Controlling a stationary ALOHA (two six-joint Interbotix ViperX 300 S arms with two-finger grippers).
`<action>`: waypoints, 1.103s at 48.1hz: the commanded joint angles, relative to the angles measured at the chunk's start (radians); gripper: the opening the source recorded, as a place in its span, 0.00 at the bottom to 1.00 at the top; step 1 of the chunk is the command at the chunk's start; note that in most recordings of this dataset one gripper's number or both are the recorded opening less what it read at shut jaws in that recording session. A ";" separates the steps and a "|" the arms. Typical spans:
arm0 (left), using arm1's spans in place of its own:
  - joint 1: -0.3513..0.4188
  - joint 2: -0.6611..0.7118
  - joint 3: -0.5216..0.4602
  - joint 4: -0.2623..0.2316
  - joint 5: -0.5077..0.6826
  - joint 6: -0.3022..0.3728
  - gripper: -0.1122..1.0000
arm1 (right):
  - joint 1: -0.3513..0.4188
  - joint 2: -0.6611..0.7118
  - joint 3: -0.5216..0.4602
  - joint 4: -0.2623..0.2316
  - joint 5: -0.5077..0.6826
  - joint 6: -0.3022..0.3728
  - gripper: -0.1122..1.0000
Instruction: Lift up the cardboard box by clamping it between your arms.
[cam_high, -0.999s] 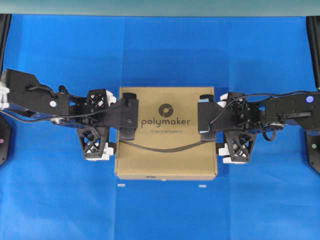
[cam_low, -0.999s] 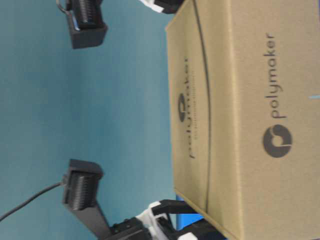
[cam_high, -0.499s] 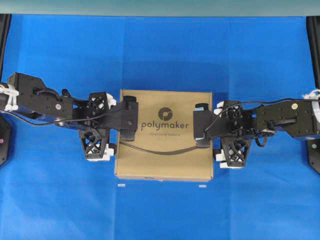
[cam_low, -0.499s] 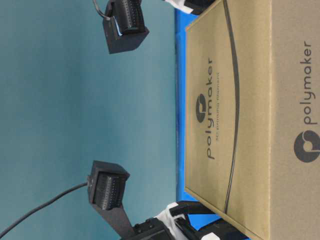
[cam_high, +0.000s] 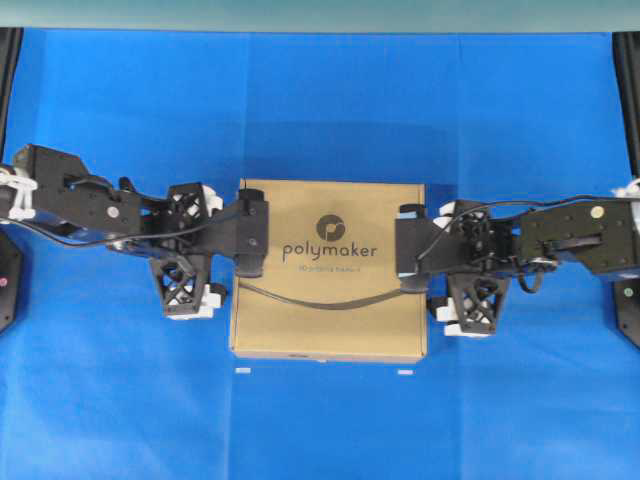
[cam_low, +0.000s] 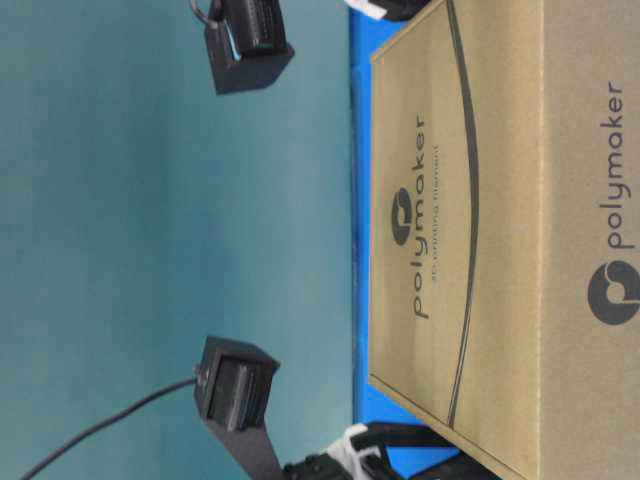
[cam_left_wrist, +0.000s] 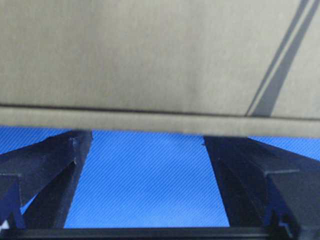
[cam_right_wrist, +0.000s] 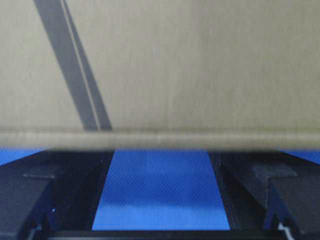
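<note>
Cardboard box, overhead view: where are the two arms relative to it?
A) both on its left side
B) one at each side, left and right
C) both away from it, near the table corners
B: the left pincer sits at the cardboard box's left edge, the right pincer at its right edge.

The overhead camera looks straight down; the table-level one, rolled sideways, sits close. Both wrist cameras peer forward between their tool's fingers. All 4 share the flat brown cardboard box.
</note>
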 joint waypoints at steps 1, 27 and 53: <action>-0.002 -0.051 0.021 0.002 -0.002 0.002 0.89 | 0.003 -0.051 0.023 0.005 0.008 0.009 1.00; 0.002 -0.295 0.210 0.002 0.040 0.014 0.89 | -0.003 -0.345 0.187 0.005 0.133 0.037 1.00; -0.015 -0.683 0.256 0.002 0.049 0.011 0.89 | -0.005 -0.848 0.218 0.011 0.310 0.098 1.00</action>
